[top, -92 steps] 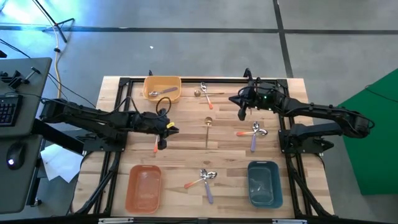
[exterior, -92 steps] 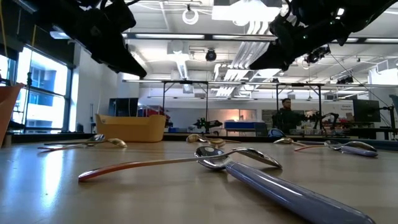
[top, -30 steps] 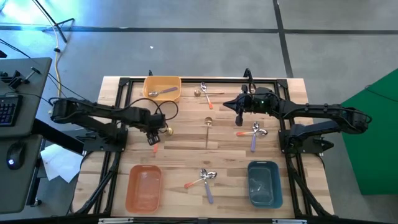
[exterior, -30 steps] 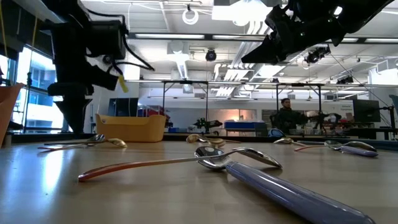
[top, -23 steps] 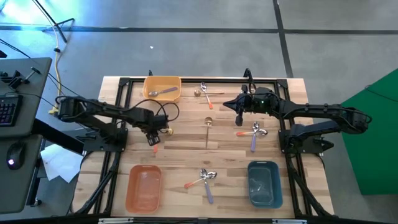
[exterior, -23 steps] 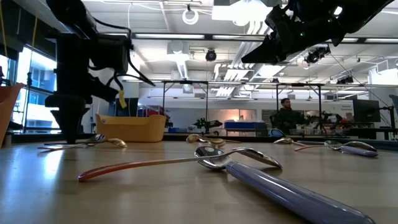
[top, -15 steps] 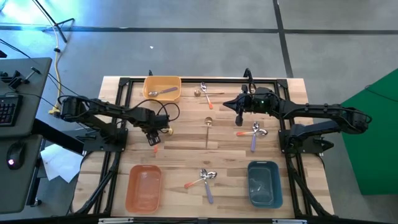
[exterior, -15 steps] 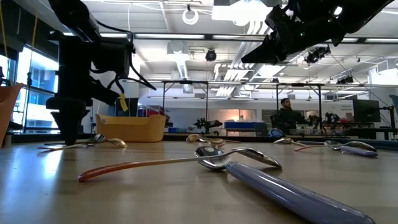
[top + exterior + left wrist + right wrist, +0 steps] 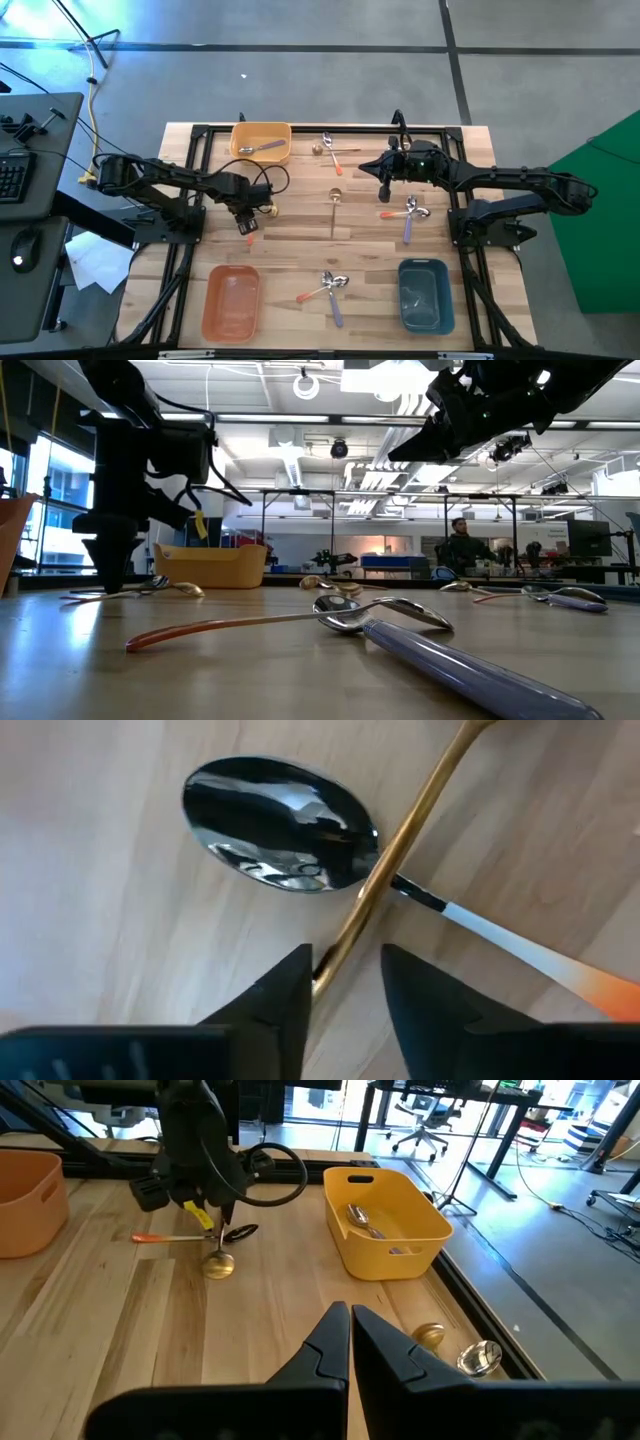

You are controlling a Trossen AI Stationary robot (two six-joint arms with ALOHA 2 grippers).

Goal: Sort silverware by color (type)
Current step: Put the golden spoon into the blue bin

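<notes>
A gold spoon (image 9: pixel 390 860) lies crossed over an orange-handled spoon (image 9: pixel 290 825) on the left part of the wooden surface (image 9: pixel 290 250), the gold handle resting on top of the silver neck beside the silver bowl. The left claw (image 9: pixel 345 985) points straight down over this pair, its two fingers partly open and set either side of the gold handle, not yet clamped on it as far as the left wrist view shows. The left arm reaches in from the surface's left edge with its wrist bent downward. Elsewhere, one spoon lies in the yellow bin (image 9: pixel 262 142) at the far edge; other spoons lie in small groups near the far edge, at the right side and near the front between the orange bin (image 9: pixel 232 303) and the blue bin (image 9: pixel 424 295). The right claw (image 9: pixel 350 1325) hangs above the surface's right centre with its fingers pressed together, holding nothing, the right arm extended roughly level from the right edge.
</notes>
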